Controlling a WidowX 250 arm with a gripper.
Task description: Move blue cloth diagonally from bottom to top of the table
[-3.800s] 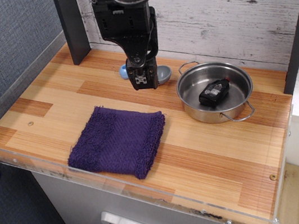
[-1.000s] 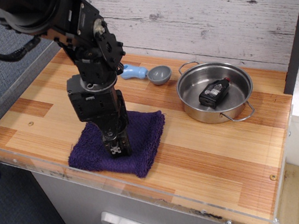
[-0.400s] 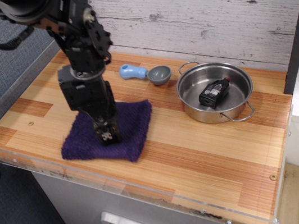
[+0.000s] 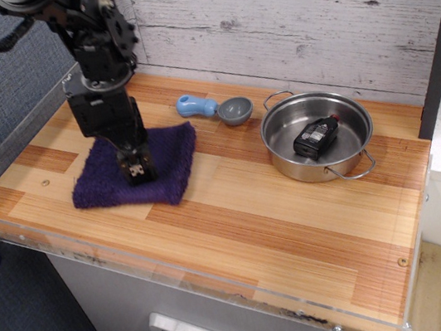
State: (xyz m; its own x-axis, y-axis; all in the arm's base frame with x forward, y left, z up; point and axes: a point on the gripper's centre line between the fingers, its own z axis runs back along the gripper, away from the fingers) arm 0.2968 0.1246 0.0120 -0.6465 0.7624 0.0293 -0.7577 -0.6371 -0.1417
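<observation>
The blue cloth [image 4: 162, 168], a dark indigo terry towel, lies flat on the left half of the wood-plank table [image 4: 296, 221]. My gripper [image 4: 137, 172] points straight down onto the cloth's middle, its black fingers closed together and pinching the fabric. The arm's black body rises above it and hides the cloth's rear left part.
A steel pan [image 4: 358, 156] holding a small black object [image 4: 317, 137] stands at the right. A grey scoop with a light-blue handle [image 4: 213, 107] lies near the back wall. A clear acrylic rim [image 4: 179, 274] runs along the front and left edges.
The gripper came down from above the scoop onto the cloth and closed on it. Over the last second it has dragged the cloth left and toward the back.
</observation>
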